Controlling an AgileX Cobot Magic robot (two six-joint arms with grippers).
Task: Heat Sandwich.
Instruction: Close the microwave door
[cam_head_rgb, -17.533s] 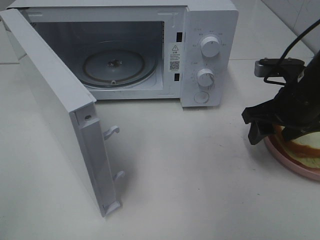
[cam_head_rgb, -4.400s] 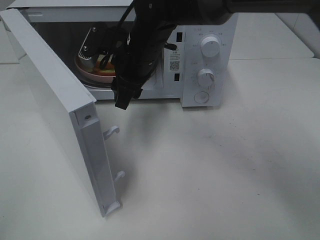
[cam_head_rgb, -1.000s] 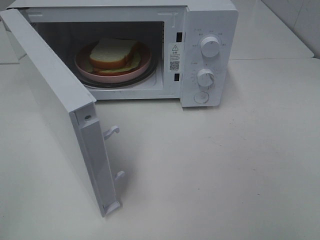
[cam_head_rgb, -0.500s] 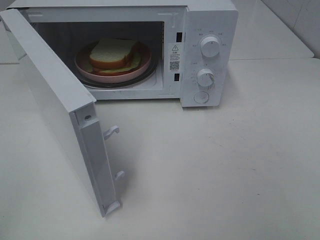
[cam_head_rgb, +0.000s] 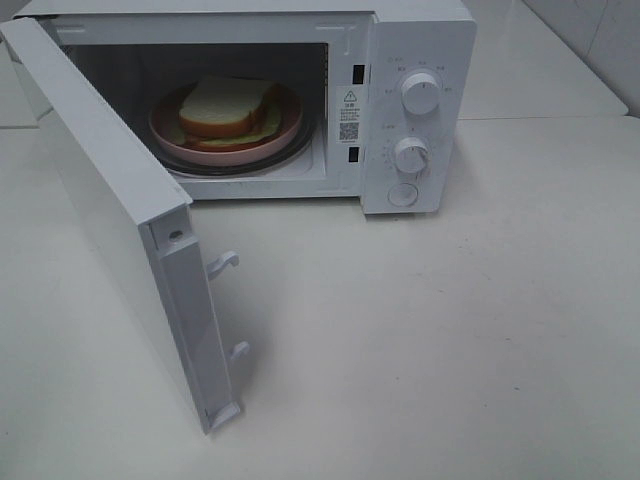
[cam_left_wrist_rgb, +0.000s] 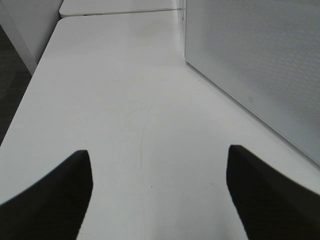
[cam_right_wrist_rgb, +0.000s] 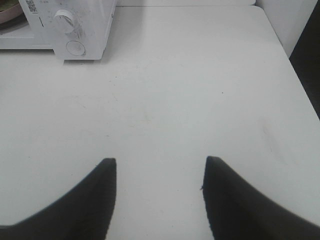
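1. The sandwich (cam_head_rgb: 228, 106) lies on its pink plate (cam_head_rgb: 291, 128), which rests on the glass turntable (cam_head_rgb: 298, 152) inside the open microwave (cam_head_rgb: 420, 30); loading looks done
2. The door (cam_head_rgb: 100, 190) stands swung wide on its hinge side, with the latch hooks (cam_head_rgb: 224, 262) on its free edge well apart from the cavity
3. The left gripper (cam_left_wrist_rgb: 157, 150) has its fingers spread and holds nothing; it hangs over the table (cam_head_rgb: 450, 330), with the door's perforated face near it
4. The right gripper (cam_right_wrist_rgb: 159, 159) is likewise parted and empty, well apart from the timer knob (cam_right_wrist_rgb: 65, 20)
5. Shutting the door is probably next: it stands between the left gripper and the cavity, so the left arm is nearer, and a push on the free edge should swing it shut
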